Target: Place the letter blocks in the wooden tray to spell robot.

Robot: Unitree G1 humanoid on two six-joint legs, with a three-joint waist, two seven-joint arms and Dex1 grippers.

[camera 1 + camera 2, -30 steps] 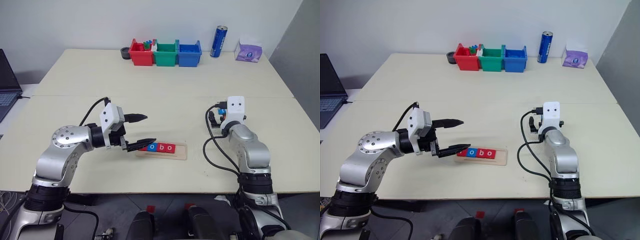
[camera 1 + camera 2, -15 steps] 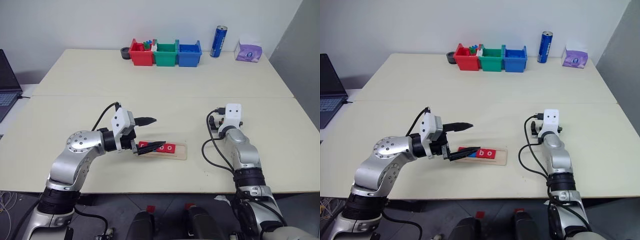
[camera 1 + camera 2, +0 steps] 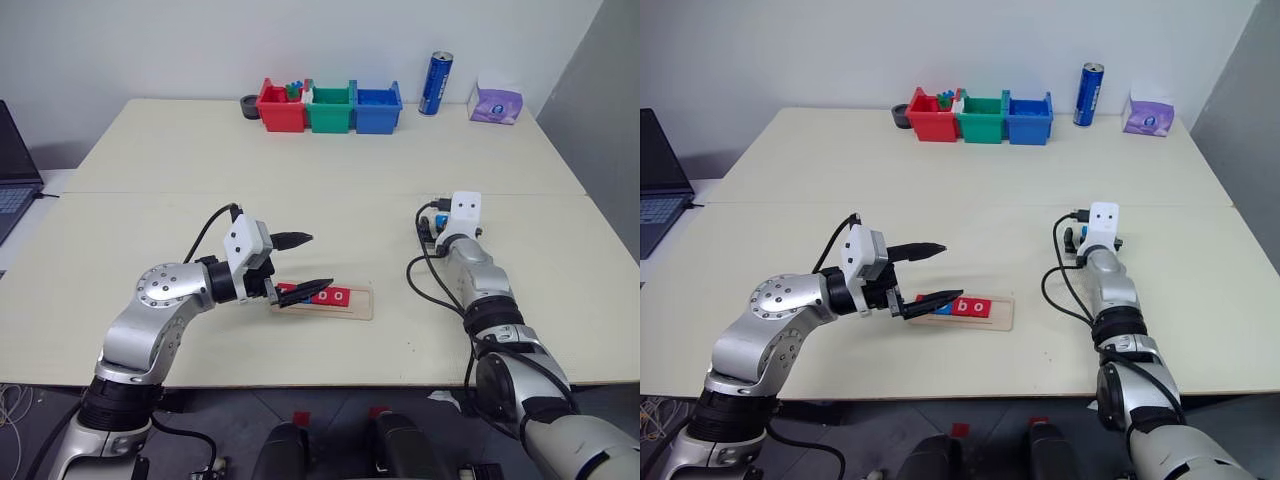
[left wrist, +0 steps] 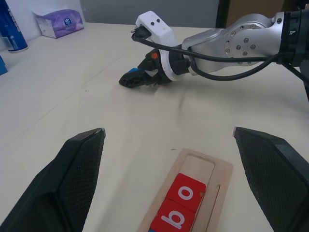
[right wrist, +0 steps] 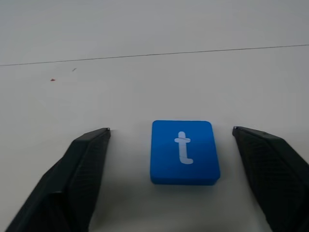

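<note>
A: R gripper first. Holding anything?

B: No. Fingers spread wide, one each side of the blue "t" tile, neither touching it. Tile lies flat on the table, centred in the gap, letter facing up. I'd say it's lined up that way so a straight close pinches the tile by its side edges.

A: And where's that vs the tray?

B: Well to the right of the tray and a bit further back. The tile is apart from it, nothing between them but bare table.

A: L gripper?

B: L gripper also wide open, empty. It hovers over the tray's left end, one finger above and one low near the first tiles. Prob. there to steady or nudge the row, but that's a guess.

A: Tray contents?

B: Tiles sit in the groove touching side by side; a red "b" and a red "o" read clearly in the L wrist view, and the rest of the row is partly hidden by the L finger. The slot at the tray's right end is bare. That's prob. where the "t" goes, closing the word.

A: So what's left?

B: Grip the "t", carry it over to the tray, drop it in that slot, letter upright.
</note>
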